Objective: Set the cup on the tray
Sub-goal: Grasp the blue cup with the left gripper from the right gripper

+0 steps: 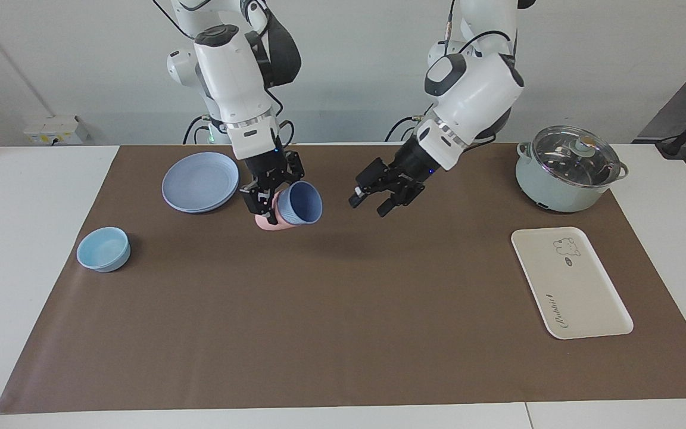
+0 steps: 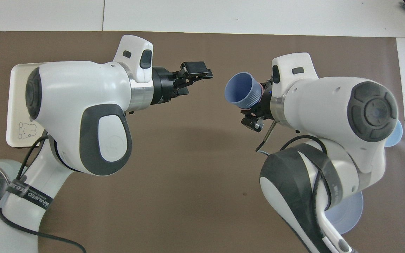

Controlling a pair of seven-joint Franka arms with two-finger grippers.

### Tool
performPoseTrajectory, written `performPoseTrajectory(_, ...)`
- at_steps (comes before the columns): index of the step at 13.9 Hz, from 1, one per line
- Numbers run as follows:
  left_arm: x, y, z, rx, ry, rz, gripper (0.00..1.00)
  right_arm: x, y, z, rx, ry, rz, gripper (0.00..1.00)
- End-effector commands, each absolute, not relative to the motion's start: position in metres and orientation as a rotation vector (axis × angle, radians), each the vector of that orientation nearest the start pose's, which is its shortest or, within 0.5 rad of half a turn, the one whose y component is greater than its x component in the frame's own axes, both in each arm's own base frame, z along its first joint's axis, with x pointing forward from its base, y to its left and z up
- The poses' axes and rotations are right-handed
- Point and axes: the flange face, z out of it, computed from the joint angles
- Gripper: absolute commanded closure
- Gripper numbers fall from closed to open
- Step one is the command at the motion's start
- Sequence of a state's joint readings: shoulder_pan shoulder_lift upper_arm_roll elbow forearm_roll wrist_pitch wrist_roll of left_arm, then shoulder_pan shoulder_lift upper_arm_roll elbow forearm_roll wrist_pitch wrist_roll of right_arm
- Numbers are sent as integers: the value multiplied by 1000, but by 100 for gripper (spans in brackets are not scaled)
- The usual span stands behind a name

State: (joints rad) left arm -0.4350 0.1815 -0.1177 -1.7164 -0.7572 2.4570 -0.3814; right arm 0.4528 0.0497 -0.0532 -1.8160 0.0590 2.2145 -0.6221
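My right gripper [image 1: 271,204] is shut on the periwinkle-blue cup [image 1: 300,203] and holds it tilted on its side above the mat, mouth toward my left gripper. The cup also shows in the overhead view [image 2: 242,90], beside the right gripper [image 2: 254,113]. My left gripper [image 1: 371,203] is open and empty, in the air over the middle of the mat, a short gap from the cup's mouth; it shows in the overhead view too [image 2: 197,72]. The cream-white tray [image 1: 569,286] lies flat at the left arm's end of the table, partly hidden under the left arm in the overhead view [image 2: 14,105].
A salmon-pink cup [image 1: 264,221] shows just under the held cup, partly hidden. Round blue plates [image 1: 200,182] and a light-blue bowl [image 1: 103,249] lie toward the right arm's end. A lidded pot [image 1: 566,170] stands nearer the robots than the tray.
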Motion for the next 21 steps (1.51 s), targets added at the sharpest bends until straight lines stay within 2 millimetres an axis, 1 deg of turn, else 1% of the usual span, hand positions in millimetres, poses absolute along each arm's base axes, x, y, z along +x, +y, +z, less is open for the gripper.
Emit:
performPoseTrajectory(1,562,-355,539,2244,385,240,23,561,250,551,-2754,-1486,-519,100)
performPoseTrajectory(3,553,-366,535,2252,365,220,32,562,252,550,-2760,-1477,-519,100)
performPoseTrajectory(6,545,-377,535,2259,339,201,52,562,252,549,-2760,-1477,-519,100)
performPoseTrajectory(7,540,-382,531,2278,304,197,95,562,252,550,-2759,-1477,-521,100)
performPoseTrajectory(8,538,-382,529,2283,303,191,100,562,252,550,-2759,-1477,-524,100)
performPoseTrajectory(11,535,-385,529,2283,298,188,100,563,252,549,-2760,-1475,-529,100)
performPoseTrajectory(14,538,-385,532,2281,293,196,100,564,252,548,-2760,-1475,-526,100)
performPoseTrajectory(16,545,-380,542,2282,285,205,100,564,252,548,-2760,-1475,-529,100)
performPoseTrajectory(17,548,-378,552,2290,258,192,100,564,252,547,-2761,-1473,-529,100)
performPoseTrajectory(19,568,-355,565,2303,255,141,100,564,252,547,-2761,-1473,-529,100)
performPoseTrajectory(20,574,-346,573,2310,250,128,100,564,251,547,-2762,-1471,-529,100)
performPoseTrajectory(21,583,-329,578,2327,253,131,100,564,251,547,-2762,-1471,-529,100)
